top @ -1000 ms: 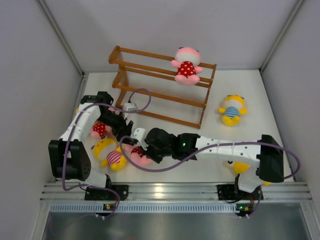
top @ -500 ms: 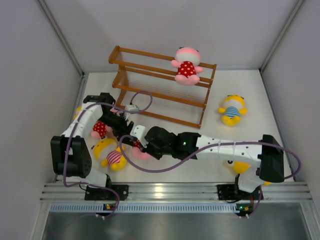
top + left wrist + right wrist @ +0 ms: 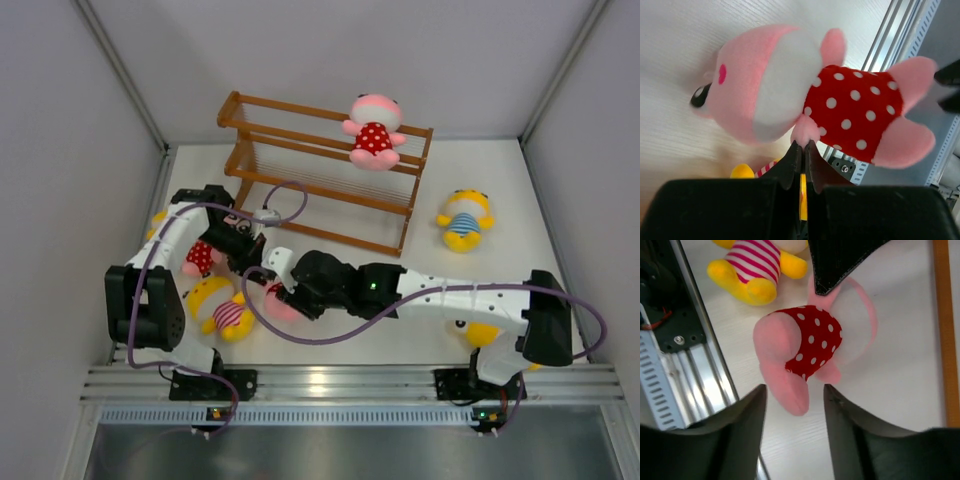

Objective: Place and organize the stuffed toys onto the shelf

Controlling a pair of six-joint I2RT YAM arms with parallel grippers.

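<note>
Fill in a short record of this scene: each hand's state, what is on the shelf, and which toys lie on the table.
left hand: shut, pinching an arm of the held pink toy
right hand: open, over that toy's leg
shelf: one dotted pink toy on the top tier
table, right side: blue-striped yellow toy
table, left side: red-striped yellow toy; second pink toy beside the left arm
partly hidden: half-hidden yellow toy by the right arm's base

shelf (image 3: 300,150) orange-brown | top-rail toy (image 3: 374,131) pink, red white-dotted | middle toy (image 3: 805,100) same (deep-pink cheek spot) | right toy (image 3: 463,220) yellow, blue-white stripes | front toy (image 3: 222,310) yellow, red-white stripes | cable (image 3: 310,340) purple
</note>
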